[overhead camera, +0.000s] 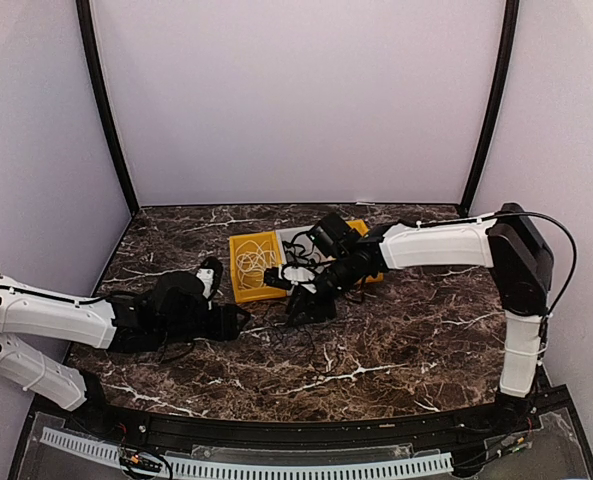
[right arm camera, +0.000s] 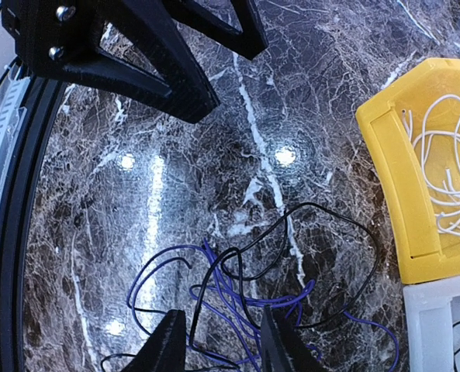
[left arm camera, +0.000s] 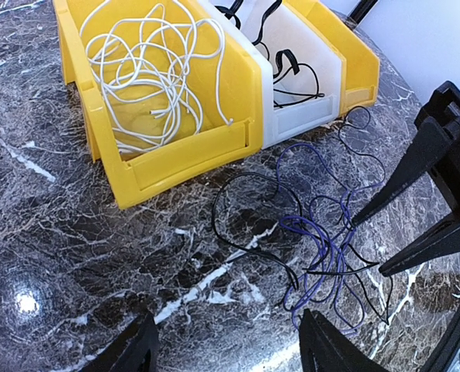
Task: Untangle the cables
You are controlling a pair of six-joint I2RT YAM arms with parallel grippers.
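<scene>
A purple cable (left arm camera: 326, 246) and a thin black cable (left arm camera: 237, 186) lie tangled on the marble table, just in front of the bins. They also show in the right wrist view, purple (right arm camera: 237, 298) and black (right arm camera: 323, 213). A white cable (left arm camera: 148, 74) is coiled in the yellow bin (left arm camera: 191, 159). Another black cable (left arm camera: 295, 74) lies in the white bin (left arm camera: 299, 116). My right gripper (right arm camera: 223, 345) is open and low over the tangle, with purple and black strands between its fingers. My left gripper (left arm camera: 230, 349) is open and empty, just short of the tangle.
A second yellow bin (left arm camera: 361, 66) stands right of the white one. In the top view the bins (overhead camera: 251, 265) sit mid-table, with my right gripper (overhead camera: 301, 308) and left gripper (overhead camera: 226, 300) close together in front of them. My right gripper's fingers (left arm camera: 416, 167) stand over the tangle.
</scene>
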